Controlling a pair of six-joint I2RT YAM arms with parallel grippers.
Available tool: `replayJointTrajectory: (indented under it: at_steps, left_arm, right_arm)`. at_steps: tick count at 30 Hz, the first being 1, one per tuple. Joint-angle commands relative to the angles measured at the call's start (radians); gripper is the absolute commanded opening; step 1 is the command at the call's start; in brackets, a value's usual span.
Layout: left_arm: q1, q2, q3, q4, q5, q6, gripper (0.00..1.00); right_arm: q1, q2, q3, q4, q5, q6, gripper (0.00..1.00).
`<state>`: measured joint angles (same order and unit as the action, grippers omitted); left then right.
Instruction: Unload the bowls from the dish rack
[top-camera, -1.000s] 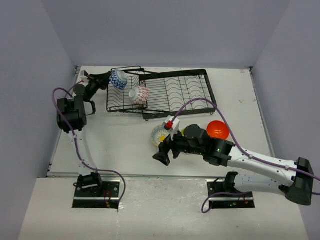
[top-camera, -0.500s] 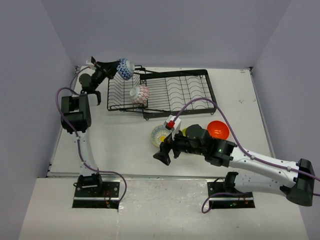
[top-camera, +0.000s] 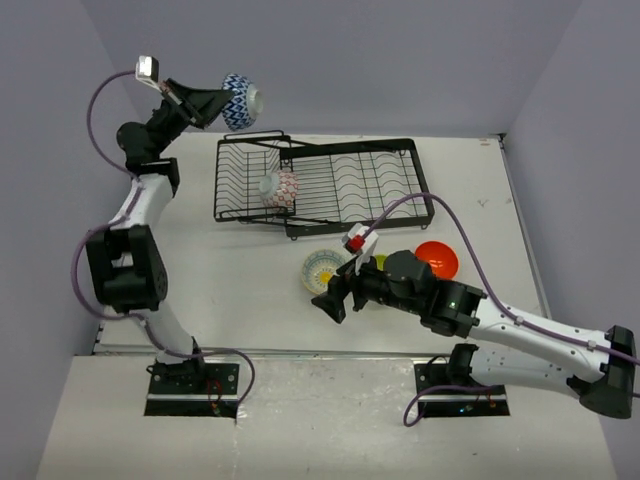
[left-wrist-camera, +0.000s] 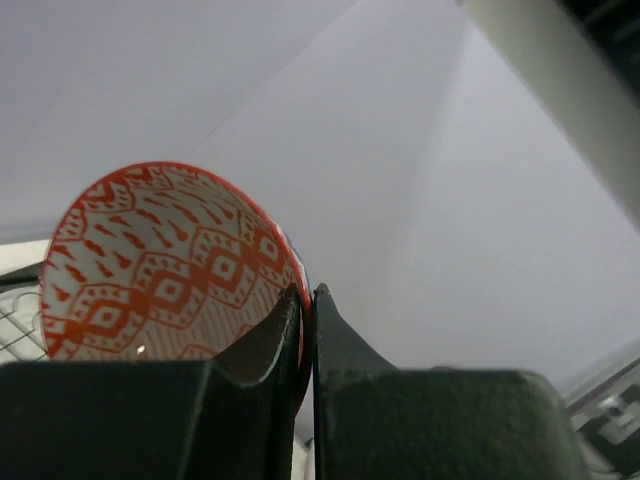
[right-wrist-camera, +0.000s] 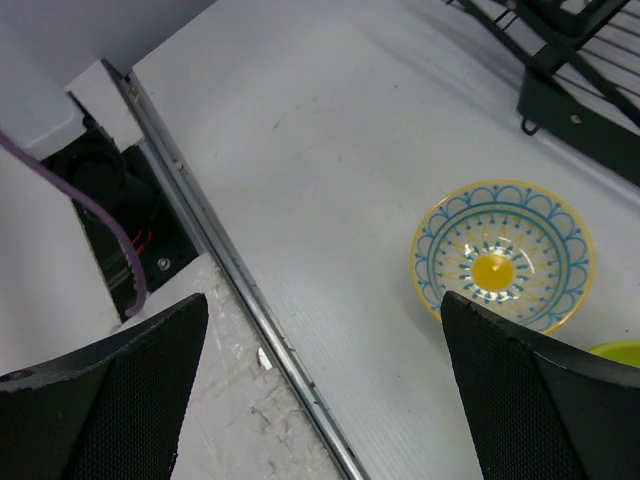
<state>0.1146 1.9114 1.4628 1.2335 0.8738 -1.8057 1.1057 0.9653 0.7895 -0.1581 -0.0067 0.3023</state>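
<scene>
The blue-patterned bowl (top-camera: 238, 102) is in the air, clear of the dish rack (top-camera: 320, 185) and above its far left corner, with the grey back wall (top-camera: 400, 60) behind it. It is tipped onto its side, and the left hand (top-camera: 214, 103) holds it by the rim, one finger inside and one outside, the jaws almost together on the thin wall. The left wrist view shows that pinch up close: the two dark fingers (left-wrist-camera: 340, 345) meet on the rim, and the inside of the bowl carries a red-orange pattern on white. The left arm is stretched upward from the near edge of the counter (top-camera: 220, 280). In the rack, the red-and-white bowl (top-camera: 279, 187) stands on edge among the prongs near the left end. The other rows of prongs hold nothing that shows. In front of the rack, three bowls sit upright on the counter: the cream bowl with a yellow centre (top-camera: 322, 270), the lime green bowl (top-camera: 375, 262) just beside it and mostly hidden by the right arm, and the orange bowl (top-camera: 438, 259) further right. The right hand (top-camera: 328, 302) hovers well above the counter just near of the cream bowl, its jaws spread wide and holding nothing. Its wrist view looks down on the cream bowl, a sliver of the green one, and a corner of the rack.
</scene>
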Motion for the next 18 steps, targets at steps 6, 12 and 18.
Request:
replayJointTrajectory:
  at_steps: [6,12,18]
  left_arm:
    - [-0.162,-0.803,-0.174,-1.313,-0.307,1.272,0.0]
    - [-0.253,-1.077,-0.395,-1.636,-0.582,1.331,0.0]
    - [-0.312,-1.169,-0.44,-1.908,-0.743,1.414,0.0]
  right_arm:
    - [0.002,-0.227,-0.027,-0.017,0.283,0.078,0.99]
    - [0.002,-0.301,0.008,-0.118,0.346,0.087,0.99]
    - [0.002,-0.315,0.025,-0.195,0.384,0.104,0.99]
